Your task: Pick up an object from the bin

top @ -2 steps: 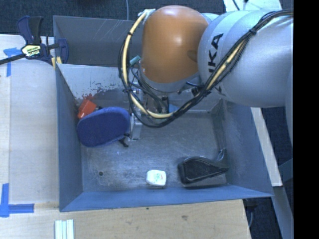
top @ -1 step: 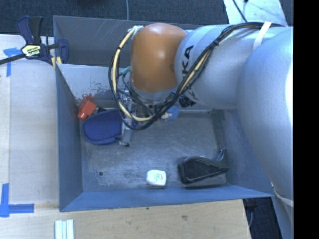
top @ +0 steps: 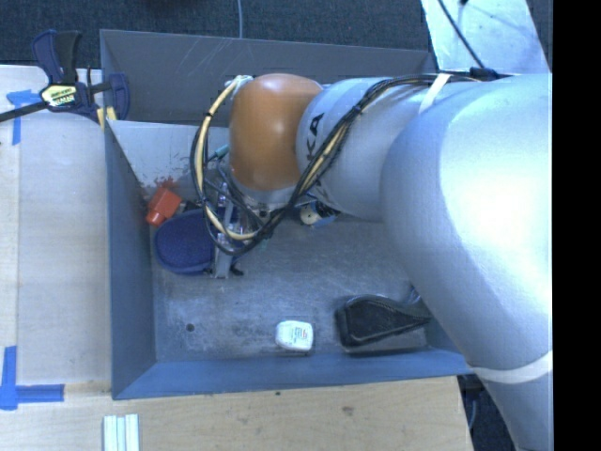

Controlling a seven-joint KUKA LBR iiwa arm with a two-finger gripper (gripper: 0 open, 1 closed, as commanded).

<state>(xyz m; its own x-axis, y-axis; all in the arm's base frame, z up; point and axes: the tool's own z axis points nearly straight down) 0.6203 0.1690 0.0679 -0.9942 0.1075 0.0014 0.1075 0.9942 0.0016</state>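
My gripper (top: 225,263) is low in the left part of the bin, beneath the arm's wrist. It stands right at the right edge of a dark blue round flat thing (top: 183,243) that lies on the bin floor near the left wall. A small orange-red block (top: 161,205) sits just behind the blue thing, against the left wall. I cannot see anything held in the gripper.
A small white rounded thing (top: 295,335) lies near the front wall. A black wedge-shaped thing (top: 377,319) lies to its right, partly under the arm. The arm covers the right and back of the bin.
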